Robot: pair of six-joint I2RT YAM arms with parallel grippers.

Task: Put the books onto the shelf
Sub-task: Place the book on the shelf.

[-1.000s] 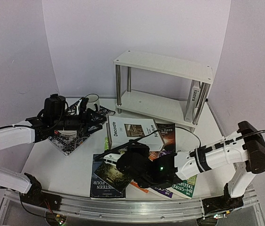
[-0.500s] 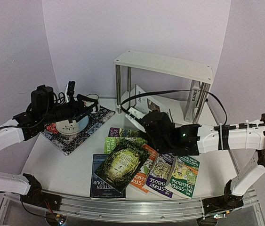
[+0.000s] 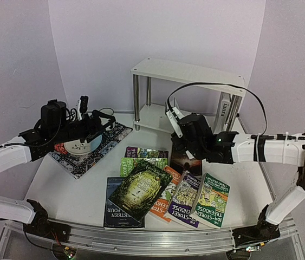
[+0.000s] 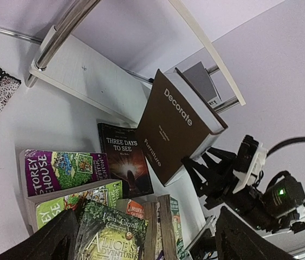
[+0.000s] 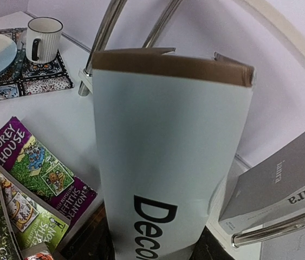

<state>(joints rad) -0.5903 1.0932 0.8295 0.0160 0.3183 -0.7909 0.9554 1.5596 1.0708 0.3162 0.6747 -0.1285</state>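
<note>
My right tool [image 4: 203, 170] grips the big white-spined, brown-covered book [image 5: 168, 162] upright near the worktop's [image 3: 71, 189] far edge, just before the small white two-tier metal-legged shelf [image 3: 190, 73]. I'd keep it upright and slide it in beside the leaning grey book [image 5: 282, 189]. My left tool [image 4: 149, 241] gapes empty.

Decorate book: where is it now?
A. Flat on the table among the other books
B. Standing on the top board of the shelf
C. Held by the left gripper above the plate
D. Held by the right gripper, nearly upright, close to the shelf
D: the right gripper clamps the Decorate book at its lower edge and holds it steeply tilted just in front of the shelf.
</note>
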